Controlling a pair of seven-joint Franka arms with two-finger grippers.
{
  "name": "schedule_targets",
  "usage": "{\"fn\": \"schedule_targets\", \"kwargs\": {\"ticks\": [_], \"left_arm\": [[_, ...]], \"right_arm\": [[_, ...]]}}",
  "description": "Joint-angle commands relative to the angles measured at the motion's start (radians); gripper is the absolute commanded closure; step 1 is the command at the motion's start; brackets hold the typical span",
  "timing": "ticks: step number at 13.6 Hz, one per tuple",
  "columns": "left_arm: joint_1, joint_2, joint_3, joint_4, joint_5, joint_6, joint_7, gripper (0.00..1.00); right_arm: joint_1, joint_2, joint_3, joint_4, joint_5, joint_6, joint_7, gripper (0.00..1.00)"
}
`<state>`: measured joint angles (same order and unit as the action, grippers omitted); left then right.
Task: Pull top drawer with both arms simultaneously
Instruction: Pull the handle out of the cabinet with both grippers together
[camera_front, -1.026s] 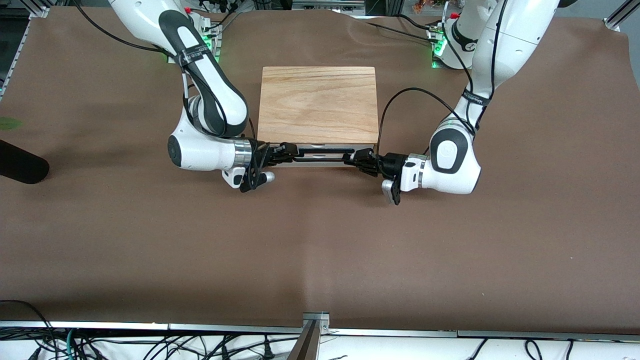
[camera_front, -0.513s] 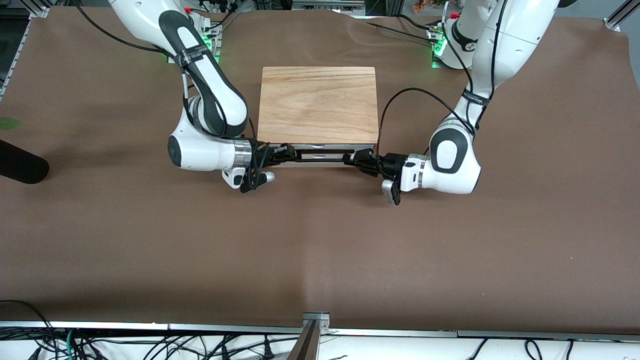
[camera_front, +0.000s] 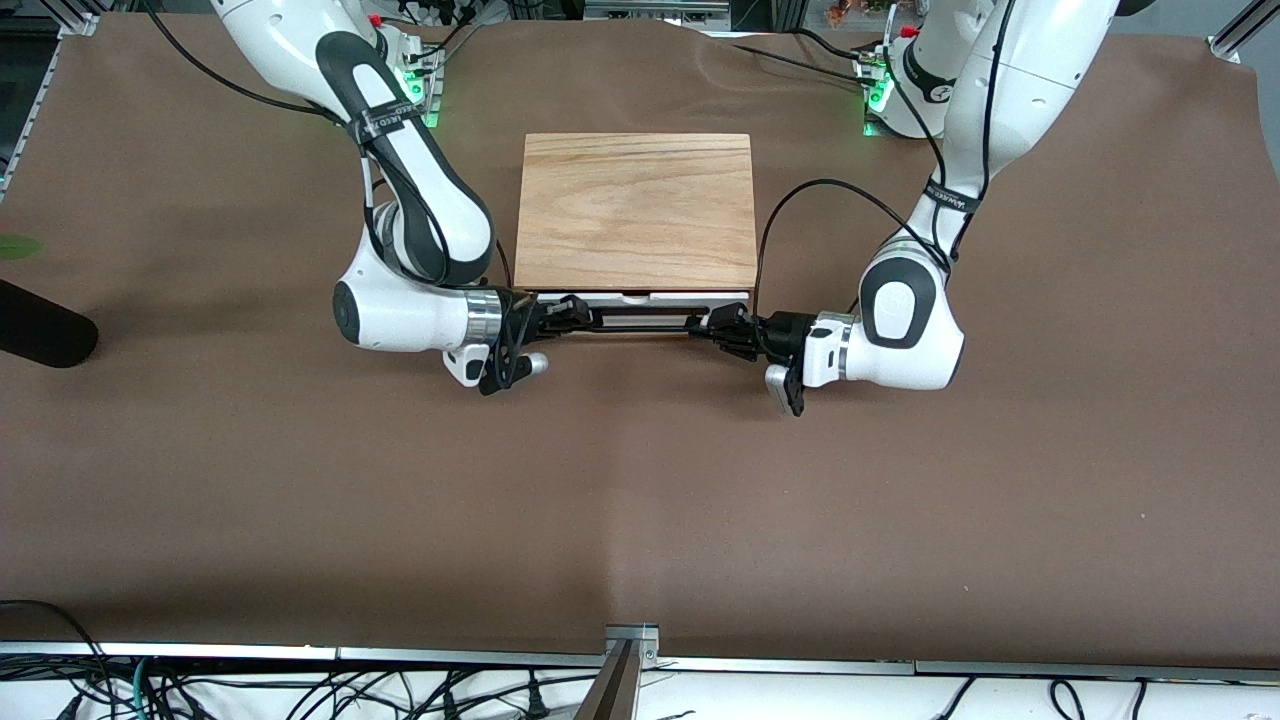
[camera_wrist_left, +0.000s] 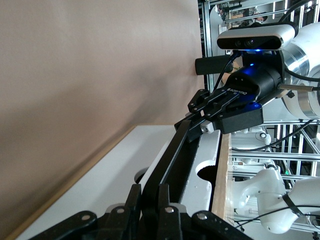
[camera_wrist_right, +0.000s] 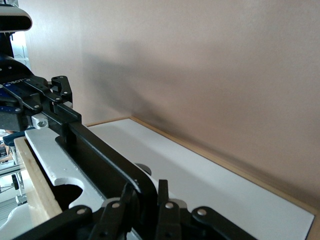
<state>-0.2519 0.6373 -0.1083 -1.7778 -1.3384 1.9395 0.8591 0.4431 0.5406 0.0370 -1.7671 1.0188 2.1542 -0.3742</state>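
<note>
The top drawer (camera_front: 640, 297) shows a thin strip of white front panel under the cabinet's wood-grain top slab (camera_front: 636, 205), slid out a little toward the front camera. Its black wire loop handle (camera_front: 640, 320) runs along the front. My right gripper (camera_front: 572, 312) is shut on the handle's end toward the right arm's end of the table. My left gripper (camera_front: 722, 325) is shut on the other end. In the left wrist view my left gripper (camera_wrist_left: 147, 200) clamps the handle bar (camera_wrist_left: 175, 150) over the white panel (camera_wrist_left: 100, 185). In the right wrist view my right gripper (camera_wrist_right: 145, 197) clamps the bar (camera_wrist_right: 100, 155).
Brown table cover (camera_front: 640, 500) stretches wide between the cabinet and the front camera. A black object (camera_front: 40, 335) lies at the table's edge toward the right arm's end. A metal bracket (camera_front: 630, 640) sits at the front edge.
The drawer has slid out a little toward the front camera, showing more white panel. Both grippers have moved with the handle, now shut on it.
</note>
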Motion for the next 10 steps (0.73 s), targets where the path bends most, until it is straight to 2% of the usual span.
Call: {"fn": "schedule_targets", "kwargs": {"ticks": [1,10], "left_arm": [[-0.015,0.077,-0.002,0.113,-0.036,0.024,-0.003,0.88],[-0.004,0.251,0.004,0.383,-0.028,0.024,-0.100,0.89]], "right_arm": [[-0.027,0.044,0.001,0.070,0.004,-0.004,-0.005,1.00],[-0.075,0.077,0.000,0.159,0.003,-0.033,-0.002,1.00]]}}
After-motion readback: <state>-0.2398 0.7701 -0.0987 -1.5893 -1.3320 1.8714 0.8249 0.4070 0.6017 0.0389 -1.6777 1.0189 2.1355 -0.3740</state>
